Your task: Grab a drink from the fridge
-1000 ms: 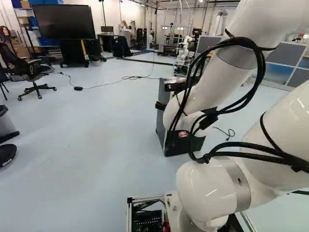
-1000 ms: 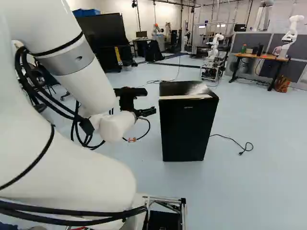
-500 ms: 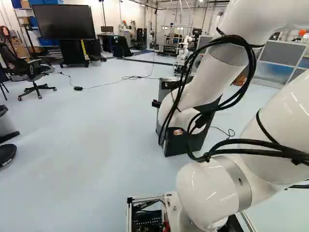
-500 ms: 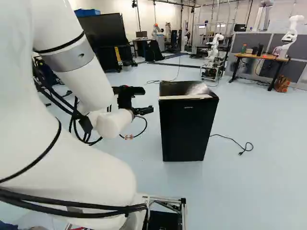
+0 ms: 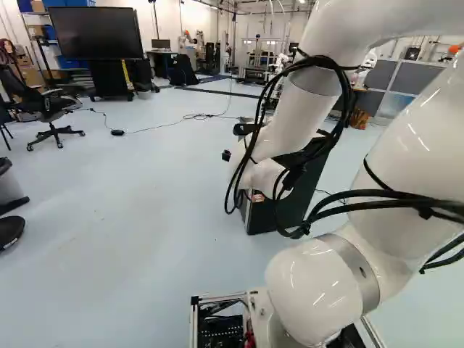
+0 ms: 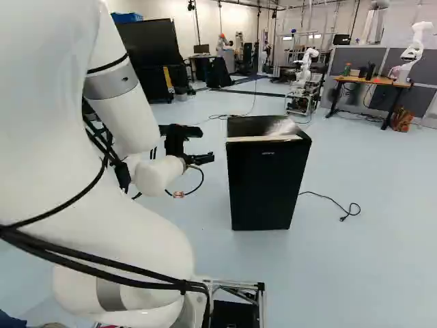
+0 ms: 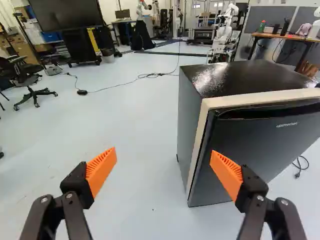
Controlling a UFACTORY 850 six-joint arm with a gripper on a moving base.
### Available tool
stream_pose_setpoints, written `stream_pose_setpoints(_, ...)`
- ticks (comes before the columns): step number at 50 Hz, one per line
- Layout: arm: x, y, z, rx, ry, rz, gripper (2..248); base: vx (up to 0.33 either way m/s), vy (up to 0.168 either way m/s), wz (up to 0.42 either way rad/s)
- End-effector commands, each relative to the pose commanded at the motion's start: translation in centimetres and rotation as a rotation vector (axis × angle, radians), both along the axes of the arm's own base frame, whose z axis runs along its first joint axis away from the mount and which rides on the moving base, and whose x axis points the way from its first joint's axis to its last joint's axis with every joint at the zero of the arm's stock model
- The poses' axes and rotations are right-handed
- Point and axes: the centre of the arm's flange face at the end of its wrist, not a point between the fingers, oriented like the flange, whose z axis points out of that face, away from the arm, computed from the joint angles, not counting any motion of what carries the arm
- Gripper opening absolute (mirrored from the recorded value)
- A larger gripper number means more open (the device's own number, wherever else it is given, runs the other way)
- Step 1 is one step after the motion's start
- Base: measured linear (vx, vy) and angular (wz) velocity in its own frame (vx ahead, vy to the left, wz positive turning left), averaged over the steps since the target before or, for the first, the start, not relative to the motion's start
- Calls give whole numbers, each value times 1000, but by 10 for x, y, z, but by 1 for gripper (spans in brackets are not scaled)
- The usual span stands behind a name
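The black fridge (image 6: 265, 179) stands upright on the floor with its door shut; no drink shows. In the right base view my gripper (image 6: 207, 158) is held left of the fridge, near the height of its upper part, apart from it. The wrist view has the gripper (image 7: 163, 154) open, its orange-padded fingers wide apart with nothing between them. One finger overlaps the near lower edge of the fridge door (image 7: 260, 145) in that view; whether they touch cannot be told. A pale strip runs along the door's top and side. My arm partly covers the fridge in the left base view.
A power cable (image 6: 334, 199) trails on the floor beside the fridge. Farther back stand another robot (image 6: 305, 72), a desk (image 6: 372, 80) with a further robot on it, and a large screen (image 5: 94, 32). An office chair (image 5: 45, 109) is at the left of the left base view.
My arm has swung its upper links leftward in the left base view. The gripper has shifted slightly away from the fridge, leftward in the right base view. Base and fridge have stayed put.
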Motion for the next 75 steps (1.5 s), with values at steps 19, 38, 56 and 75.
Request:
stream_pose_setpoints(19, 19, 16, -13, 13, -6, -65, 247, 0, 0, 0)
stream_pose_setpoints(38, 42, 30, -29, 19, -20, -164, 247, 0, 0, 0)
stream_pose_setpoints(56, 61, 40, -45, 13, -39, -276, 247, 0, 0, 0)
stream_pose_setpoints(75, 73, 34, -63, -9, -60, -429, 247, 0, 0, 0)
